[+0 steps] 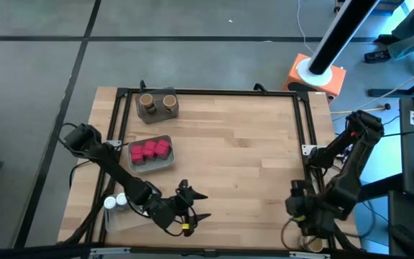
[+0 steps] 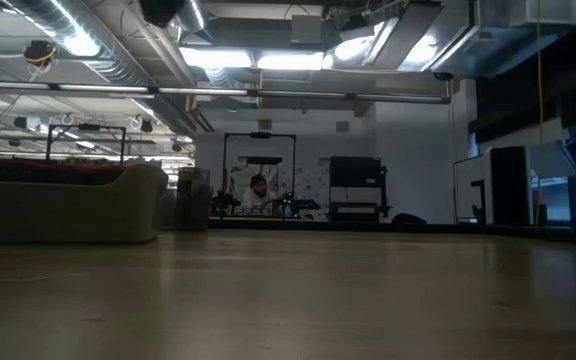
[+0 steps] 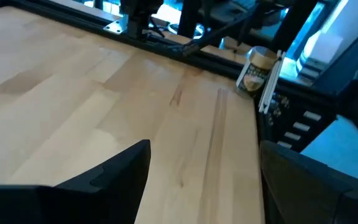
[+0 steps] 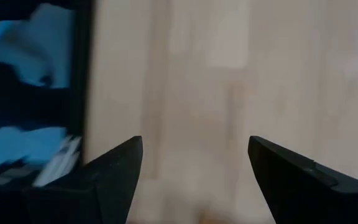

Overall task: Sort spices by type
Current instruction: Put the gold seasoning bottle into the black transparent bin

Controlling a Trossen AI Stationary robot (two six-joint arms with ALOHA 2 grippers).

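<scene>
Two brown-topped round jars stand in a tray at the far left. Several pink-red packets sit in a grey tray. White-capped jars stand at the near left beside my left arm. Another tan-topped jar stands by the black rail at the table's right edge. My left gripper is open over bare wood near the front edge, pointing toward the right. My right gripper hangs open above the near right of the table, with nothing between its fingers.
A black frame rail runs around the table's edges. The middle and far right of the wooden top are bare. An orange-based stand is behind the far right corner. A person sits far off in the room.
</scene>
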